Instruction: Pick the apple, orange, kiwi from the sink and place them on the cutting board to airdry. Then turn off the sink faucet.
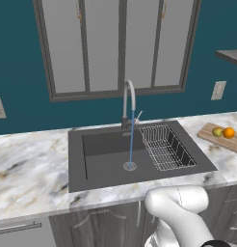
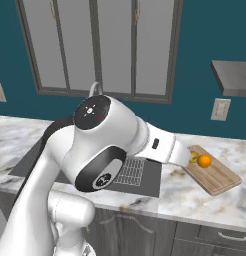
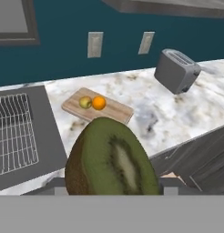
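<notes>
1. The arm (image 2: 145,137) reaches right over the tabletop (image 3: 164,113), toward the board (image 3: 114,109).
2. The end effector holds the kiwi (image 3: 111,159).
3. Beyond it, the apple (image 3: 85,102) and orange (image 3: 99,103) touch on the board.

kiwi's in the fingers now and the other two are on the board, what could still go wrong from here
The apple and orange sit touching near the cutting board's middle; setting the kiwi down close could knock one rolling onto the counter. The kiwi is rounded, so it might roll off after release. Water runs from the sink faucet into the sink, so the faucet step is not yet done.
</notes>
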